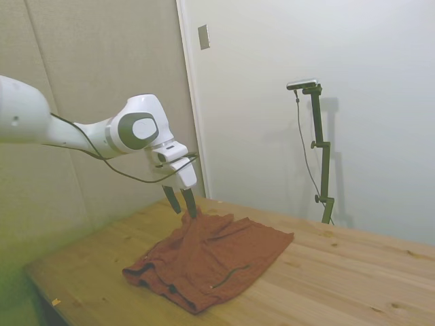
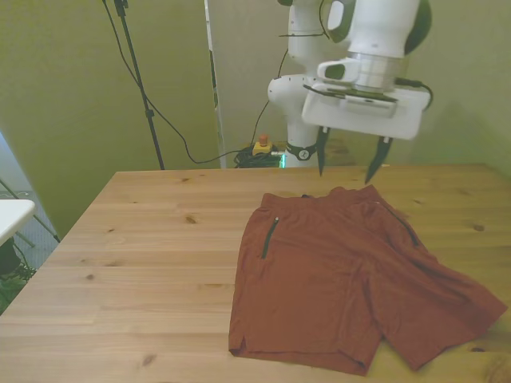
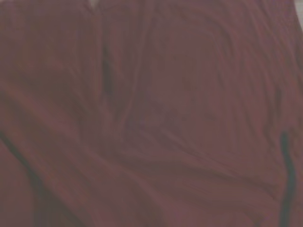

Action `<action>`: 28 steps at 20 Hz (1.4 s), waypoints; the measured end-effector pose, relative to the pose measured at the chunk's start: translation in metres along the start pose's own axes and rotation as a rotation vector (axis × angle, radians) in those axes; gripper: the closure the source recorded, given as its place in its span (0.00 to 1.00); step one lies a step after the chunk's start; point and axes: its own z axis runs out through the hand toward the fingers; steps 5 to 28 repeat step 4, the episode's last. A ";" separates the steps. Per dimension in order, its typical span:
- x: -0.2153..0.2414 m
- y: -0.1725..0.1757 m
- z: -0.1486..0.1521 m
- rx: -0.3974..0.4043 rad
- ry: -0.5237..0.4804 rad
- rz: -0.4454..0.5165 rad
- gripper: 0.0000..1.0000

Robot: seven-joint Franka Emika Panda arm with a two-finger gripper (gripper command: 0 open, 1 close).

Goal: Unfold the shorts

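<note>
One gripper (image 2: pixel 348 165) hangs spread just above the waistband of the shorts (image 2: pixel 343 279); both legs lie flat on the table (image 2: pixel 144 263).

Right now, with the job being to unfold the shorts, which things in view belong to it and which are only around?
Part of the job:
- the shorts, rust-red, spread on the table
- the gripper, open, just above their waistband edge

Only around:
- the wooden table
- the black tripod stand behind the table
- the cables at the robot's base
</note>
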 end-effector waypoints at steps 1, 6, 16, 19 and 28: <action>0.002 0.023 -0.003 0.000 0.000 0.007 0.00; -0.001 0.089 -0.005 -0.005 -0.003 0.001 0.00; -0.001 0.089 -0.005 -0.005 -0.003 0.001 0.00; -0.001 0.089 -0.005 -0.005 -0.003 0.001 0.00; -0.001 0.089 -0.005 -0.005 -0.003 0.001 0.00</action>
